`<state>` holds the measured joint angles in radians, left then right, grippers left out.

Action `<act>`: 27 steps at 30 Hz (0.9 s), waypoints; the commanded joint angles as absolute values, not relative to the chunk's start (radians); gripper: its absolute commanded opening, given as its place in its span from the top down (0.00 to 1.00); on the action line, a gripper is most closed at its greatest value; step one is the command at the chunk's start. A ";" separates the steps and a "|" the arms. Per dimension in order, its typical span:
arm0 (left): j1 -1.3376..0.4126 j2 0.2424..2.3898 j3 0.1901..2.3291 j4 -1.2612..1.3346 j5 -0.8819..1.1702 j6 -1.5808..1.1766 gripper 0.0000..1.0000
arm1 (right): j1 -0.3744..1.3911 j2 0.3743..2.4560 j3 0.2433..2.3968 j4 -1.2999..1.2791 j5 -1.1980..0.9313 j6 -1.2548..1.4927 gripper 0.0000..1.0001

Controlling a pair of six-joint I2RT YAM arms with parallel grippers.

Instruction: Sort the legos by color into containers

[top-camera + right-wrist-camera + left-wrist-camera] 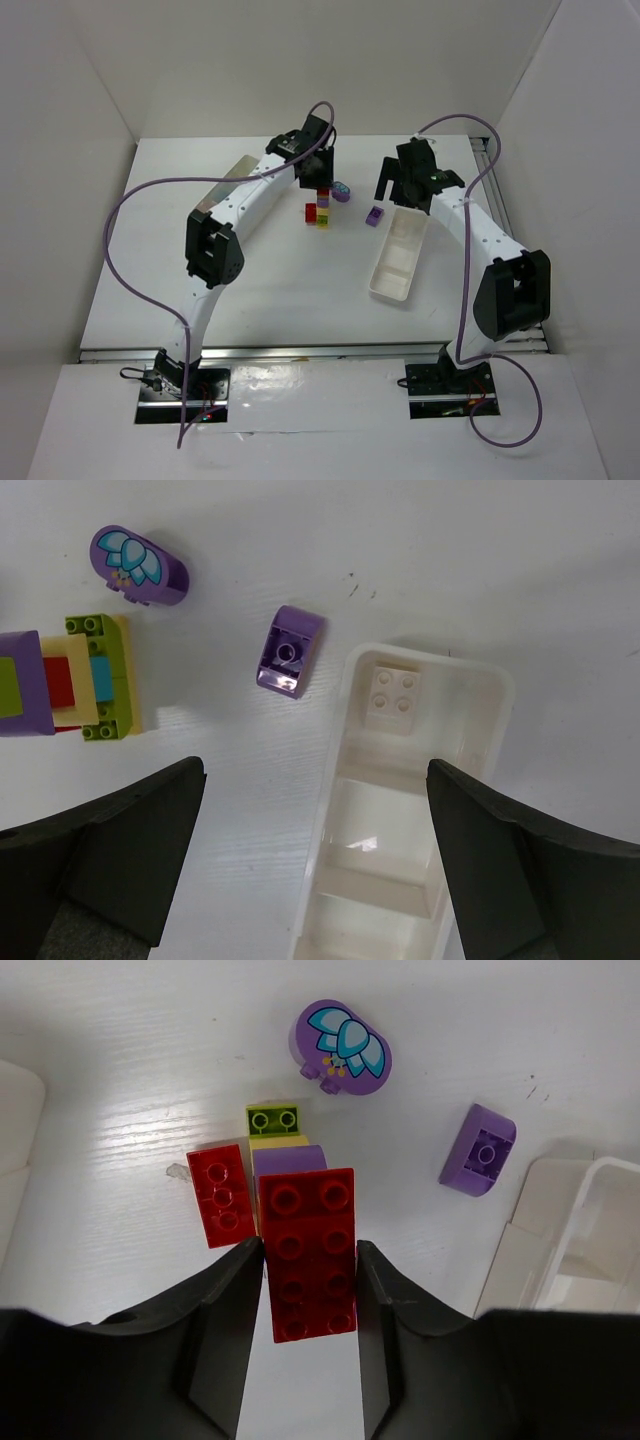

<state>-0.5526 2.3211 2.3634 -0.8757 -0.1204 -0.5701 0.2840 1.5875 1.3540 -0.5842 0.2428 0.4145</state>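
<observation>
Left wrist: left gripper (310, 1250) pinches a glossy, studded rectangular red brick (306, 1278).

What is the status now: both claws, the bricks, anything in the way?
Left claw shut on big red brick over the stack. Right claw open near long tray; no coloured bricks in it. Nothing blocking seen.

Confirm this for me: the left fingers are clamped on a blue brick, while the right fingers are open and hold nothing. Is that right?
Not quite. The brick between the left fingers is red, not blue, as the left wrist view shows. The right fingers are indeed open and hold nothing.
</observation>
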 commanded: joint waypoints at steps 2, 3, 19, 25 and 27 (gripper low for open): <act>-0.560 2.324 2.404 -0.881 -0.138 -0.540 0.54 | 0.279 1.559 1.344 -0.540 0.242 0.416 0.01; -0.560 2.324 2.395 -0.881 -0.138 -0.540 0.56 | 0.279 1.559 1.344 -0.540 0.242 0.416 0.01; -0.332 2.085 2.149 -0.805 0.477 -0.470 1.00 | 0.279 1.549 1.362 -0.531 0.072 0.348 0.01; -0.308 2.075 2.072 -0.821 0.646 -0.405 1.00 | 0.373 1.522 1.352 -0.483 -0.023 0.200 0.03; -0.308 2.101 2.094 -0.845 0.684 -0.374 1.00 | 0.423 1.522 1.362 -0.483 -0.055 0.160 0.04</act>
<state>-0.2874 2.1067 2.0743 -0.8318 0.5205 -0.4397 0.3477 1.5803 1.3483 -0.5640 0.0292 0.2668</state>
